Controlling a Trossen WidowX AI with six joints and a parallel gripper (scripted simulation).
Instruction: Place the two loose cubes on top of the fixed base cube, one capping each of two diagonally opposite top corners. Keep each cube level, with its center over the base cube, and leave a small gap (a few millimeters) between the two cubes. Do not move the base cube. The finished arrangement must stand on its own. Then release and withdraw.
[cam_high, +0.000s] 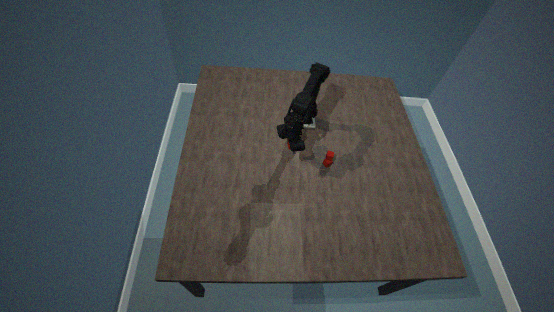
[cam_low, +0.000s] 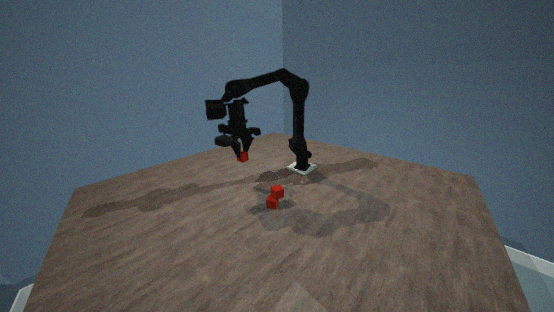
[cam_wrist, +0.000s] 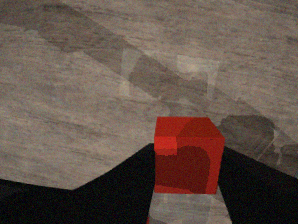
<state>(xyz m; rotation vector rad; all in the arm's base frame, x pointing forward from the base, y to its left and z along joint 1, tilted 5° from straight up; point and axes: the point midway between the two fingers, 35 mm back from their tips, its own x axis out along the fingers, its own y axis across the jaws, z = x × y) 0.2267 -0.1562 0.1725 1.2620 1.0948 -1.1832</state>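
My gripper (cam_low: 243, 153) (cam_wrist: 184, 151) is shut on a red loose cube (cam_high: 289, 146) (cam_low: 242, 157) (cam_wrist: 186, 170). It holds the cube up in the air, clear of the table, and the cube looks about level between the fingertips. In the top view the gripper mostly covers it. The red base cube (cam_high: 327, 163) (cam_low: 272, 203) stands on the table apart from the gripper. The other loose red cube (cam_high: 330, 155) (cam_low: 277, 191) rests on top of the base cube, offset toward one side. Its exact overlap is too small to tell.
The wooden table (cam_high: 225, 165) (cam_low: 150, 250) carries the cubes and the arm. The arm's pale base plate (cam_high: 311, 123) (cam_low: 295, 169) is behind the cubes. Shadows of the arm lie across the table. A speck of red shows at the bottom edge of the wrist view.
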